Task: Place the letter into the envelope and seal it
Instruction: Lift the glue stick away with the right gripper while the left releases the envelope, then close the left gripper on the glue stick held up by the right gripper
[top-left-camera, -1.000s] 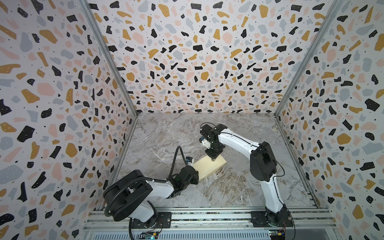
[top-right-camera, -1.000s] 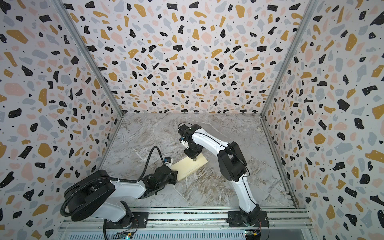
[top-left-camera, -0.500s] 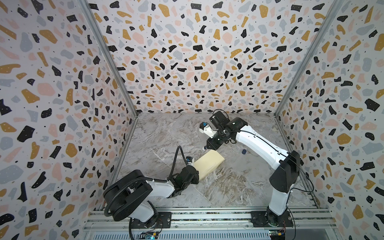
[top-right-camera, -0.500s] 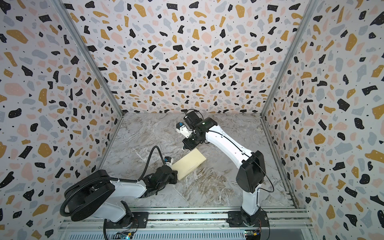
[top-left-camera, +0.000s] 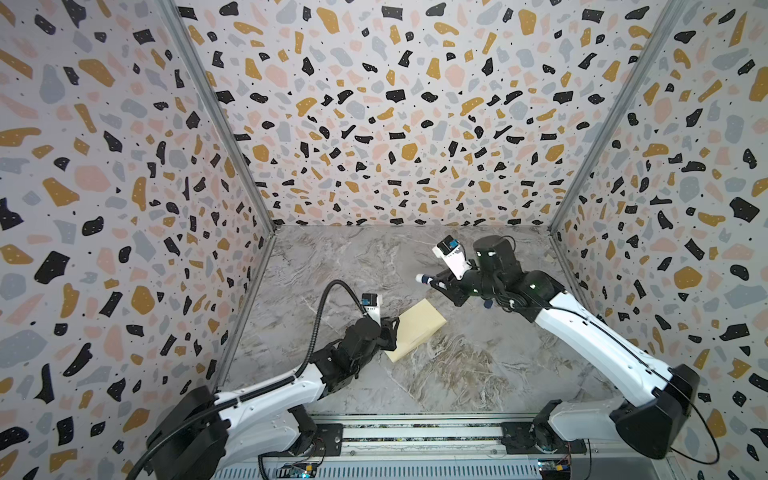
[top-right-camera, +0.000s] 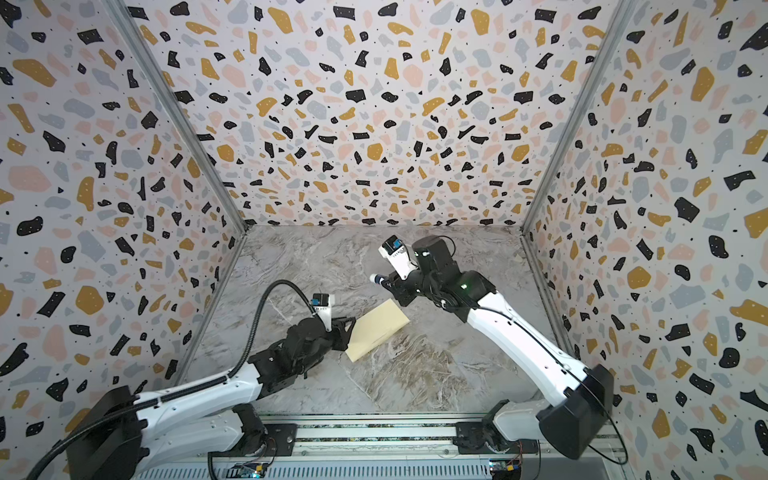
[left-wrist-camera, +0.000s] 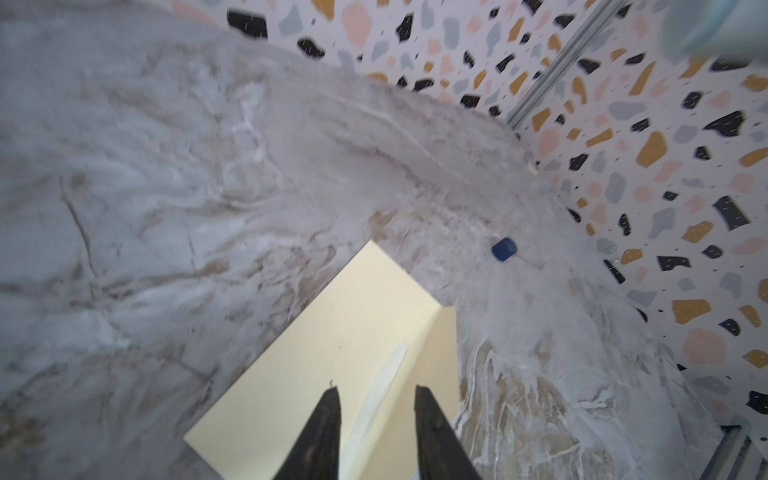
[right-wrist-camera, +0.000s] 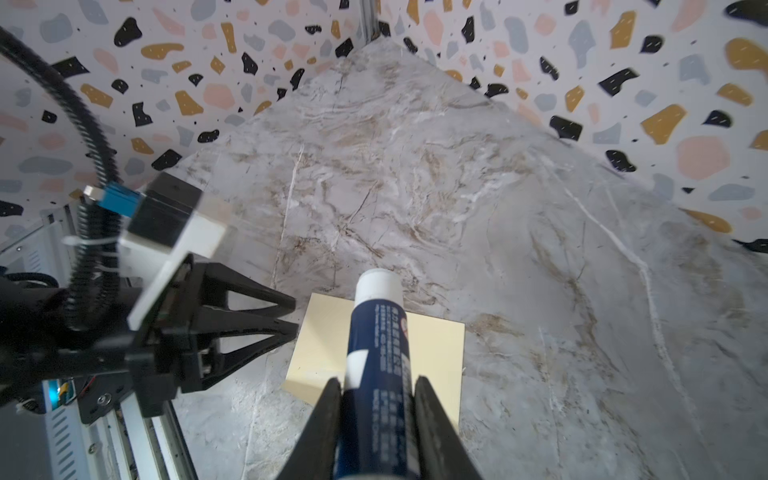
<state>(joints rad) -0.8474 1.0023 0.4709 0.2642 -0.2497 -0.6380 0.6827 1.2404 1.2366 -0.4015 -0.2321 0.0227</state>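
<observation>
**Item 1, left claw** (left-wrist-camera: 377, 390): We record its jaws standing apart, with nothing between them. The tips sit well above the near end of the envelope. In both top views the claw (top-left-camera: 392, 332) meets that end of the envelope.

**Item 2, envelope** (left-wrist-camera: 332, 332): Pale cream-yellow, lying flat on the marble tabletop (top-left-camera: 332, 270). It runs straight ahead from the left claw's tips. It also lies below and ahead of the right claw, apart from it (right-wrist-camera: 436, 353). A darker strip (left-wrist-camera: 442, 353) follows one long edge, and we cannot tell what it is.

**Item 3, right claw** (right-wrist-camera: 376, 382): Closed on a glue stick (right-wrist-camera: 376, 332). The stick is dark blue, and its white end points forward past the claw's tips, raised above the envelope.

**Item 4, blue cap** (left-wrist-camera: 503, 249): Loose on the tabletop, beyond the envelope's far end as seen from the left claw.
</observation>
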